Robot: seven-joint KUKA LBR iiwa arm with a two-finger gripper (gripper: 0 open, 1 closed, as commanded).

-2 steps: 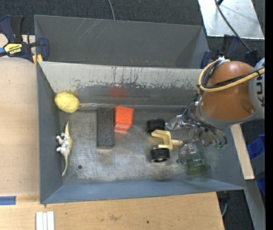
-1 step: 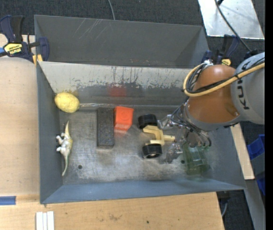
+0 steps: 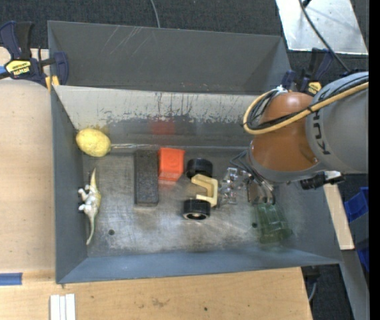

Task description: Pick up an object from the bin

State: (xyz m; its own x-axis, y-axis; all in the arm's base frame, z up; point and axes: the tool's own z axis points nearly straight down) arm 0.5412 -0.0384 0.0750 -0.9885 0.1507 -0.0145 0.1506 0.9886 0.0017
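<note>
My gripper (image 3: 246, 191) hangs low over the right part of the bin floor, open, with nothing between its fingers. Just left of it lies a cream toy piece with two black wheels (image 3: 201, 191), close to the left fingertip. A green translucent object (image 3: 270, 224) rests directly in front of the gripper, near the bin's front right corner. An orange block (image 3: 171, 163) sits further left, beside the wheeled toy.
A dark grey block (image 3: 146, 177) lies left of the orange block. A yellow lemon-shaped thing (image 3: 93, 142) sits in the back left corner and a white toy dinosaur (image 3: 89, 203) along the left wall. The arm's orange cover looms over the right wall.
</note>
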